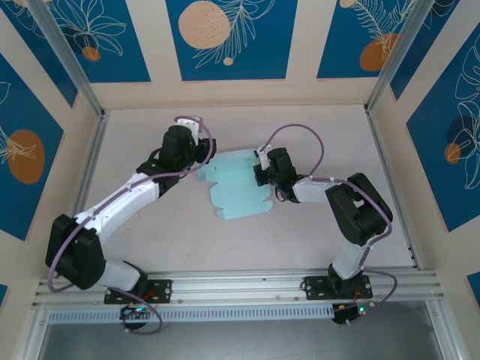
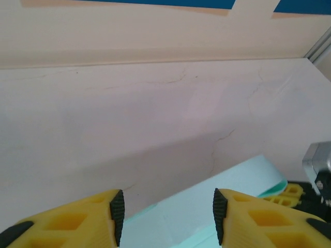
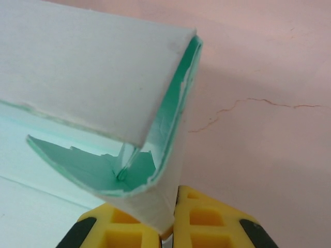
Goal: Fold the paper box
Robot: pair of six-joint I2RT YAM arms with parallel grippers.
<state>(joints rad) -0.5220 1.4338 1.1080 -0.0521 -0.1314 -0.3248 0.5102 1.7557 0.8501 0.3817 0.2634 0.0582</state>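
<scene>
Between left pincer and clamping right pincer lies one paper box.

Bright, even light fell from overhead, and the table carried only soft, faint shadows. On the left wrist view a broad dim band crossed the surface. Close up, the paper box looked slightly soft, and the table took a pinkish cast.

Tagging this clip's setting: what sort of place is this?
Likely a lab robot cell: cream wall panels with blue floral prints, aluminium frame posts, two white-and-black arms bolted to a metal rail beside a pale tabletop.
</scene>
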